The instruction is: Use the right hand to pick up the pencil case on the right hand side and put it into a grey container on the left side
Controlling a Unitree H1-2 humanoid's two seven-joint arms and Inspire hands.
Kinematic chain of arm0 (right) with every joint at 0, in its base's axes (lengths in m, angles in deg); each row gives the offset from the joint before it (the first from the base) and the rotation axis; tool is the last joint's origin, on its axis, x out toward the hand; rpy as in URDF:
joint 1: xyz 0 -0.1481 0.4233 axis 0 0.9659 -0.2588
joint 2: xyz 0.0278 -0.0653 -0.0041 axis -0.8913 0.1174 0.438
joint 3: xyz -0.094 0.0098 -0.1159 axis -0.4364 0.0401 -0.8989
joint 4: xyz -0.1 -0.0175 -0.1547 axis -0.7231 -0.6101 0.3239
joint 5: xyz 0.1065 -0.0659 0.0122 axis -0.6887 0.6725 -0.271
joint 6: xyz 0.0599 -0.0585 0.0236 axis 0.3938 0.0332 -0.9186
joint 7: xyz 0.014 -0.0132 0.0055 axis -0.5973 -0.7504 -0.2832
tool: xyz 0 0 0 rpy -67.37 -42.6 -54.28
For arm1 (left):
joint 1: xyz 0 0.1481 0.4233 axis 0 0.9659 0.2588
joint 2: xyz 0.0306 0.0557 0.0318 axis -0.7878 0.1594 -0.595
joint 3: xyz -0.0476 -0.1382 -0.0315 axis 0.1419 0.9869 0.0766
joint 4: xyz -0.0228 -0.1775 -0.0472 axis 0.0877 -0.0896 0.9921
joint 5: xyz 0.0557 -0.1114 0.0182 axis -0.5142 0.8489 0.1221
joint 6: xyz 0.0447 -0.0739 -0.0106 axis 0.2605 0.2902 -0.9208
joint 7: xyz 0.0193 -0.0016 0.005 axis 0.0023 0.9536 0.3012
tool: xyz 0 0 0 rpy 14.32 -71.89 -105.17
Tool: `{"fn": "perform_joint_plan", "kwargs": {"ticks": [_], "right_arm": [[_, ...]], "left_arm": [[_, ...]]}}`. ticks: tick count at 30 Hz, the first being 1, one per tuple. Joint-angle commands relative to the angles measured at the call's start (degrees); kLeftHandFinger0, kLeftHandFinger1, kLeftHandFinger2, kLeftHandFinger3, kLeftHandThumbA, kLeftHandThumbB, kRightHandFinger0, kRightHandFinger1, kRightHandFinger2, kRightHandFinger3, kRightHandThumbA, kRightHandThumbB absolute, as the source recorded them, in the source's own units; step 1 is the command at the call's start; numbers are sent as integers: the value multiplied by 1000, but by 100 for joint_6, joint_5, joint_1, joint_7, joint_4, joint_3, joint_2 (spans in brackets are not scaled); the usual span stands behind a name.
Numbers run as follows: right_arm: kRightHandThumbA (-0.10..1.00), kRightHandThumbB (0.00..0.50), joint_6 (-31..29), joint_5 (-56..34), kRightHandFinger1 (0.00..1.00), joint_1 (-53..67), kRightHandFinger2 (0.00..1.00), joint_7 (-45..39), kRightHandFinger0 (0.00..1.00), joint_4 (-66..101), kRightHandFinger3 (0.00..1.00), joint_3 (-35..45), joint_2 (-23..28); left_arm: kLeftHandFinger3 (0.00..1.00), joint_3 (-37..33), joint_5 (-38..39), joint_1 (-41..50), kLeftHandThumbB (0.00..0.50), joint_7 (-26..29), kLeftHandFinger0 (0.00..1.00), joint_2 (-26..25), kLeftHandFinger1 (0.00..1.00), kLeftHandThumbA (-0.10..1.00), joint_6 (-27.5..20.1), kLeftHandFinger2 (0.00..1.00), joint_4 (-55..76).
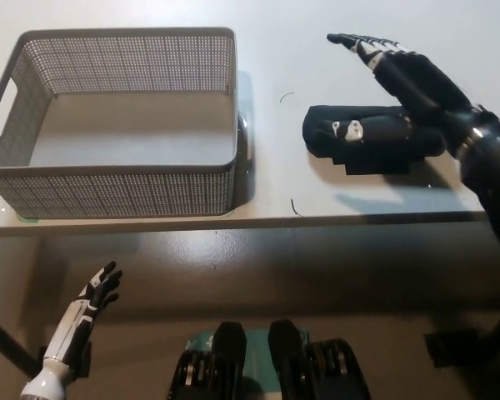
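While the right hand point(392, 87) hovers spread over the case point(371, 140), the left hand point(96, 293) rests spread below the table point(342, 33), basket point(117, 125) empty

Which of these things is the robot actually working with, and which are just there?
In the job:
pencil case
grey container
right hand, open above the case

Just there:
left hand, resting low, open
table

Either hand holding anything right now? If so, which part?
Nothing is held. The black right hand is open above the dark soft pencil case, not closed on it. The white left hand rests open below the table edge.
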Motion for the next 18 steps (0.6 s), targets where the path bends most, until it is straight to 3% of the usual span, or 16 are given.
{"fn": "perform_joint_plan", "kwargs": {"ticks": [1, 6, 18], "right_arm": [[773, 500, 124, 553, 1000, -626, 1000, 31, 1000, -521, 1000, -128, 7], [811, 500, -49, 921, 1000, -1018, 1000, 310, 1000, -1285, 1000, -292, 77], [874, 500, 59, 995, 1000, -1877, 1000, -3, 1000, -2529, 1000, -324, 143]], "left_arm": [[1000, 50, -9, -114, 425, -4, 1000, -144, 1000, 1000, -315, 1000, 42], [1000, 31, -42, -99, 424, -10, 1000, -149, 1000, 1000, -323, 1000, 76], [1000, 31, -40, -219, 442, -10, 1000, -142, 1000, 1000, -332, 1000, -28]]}}
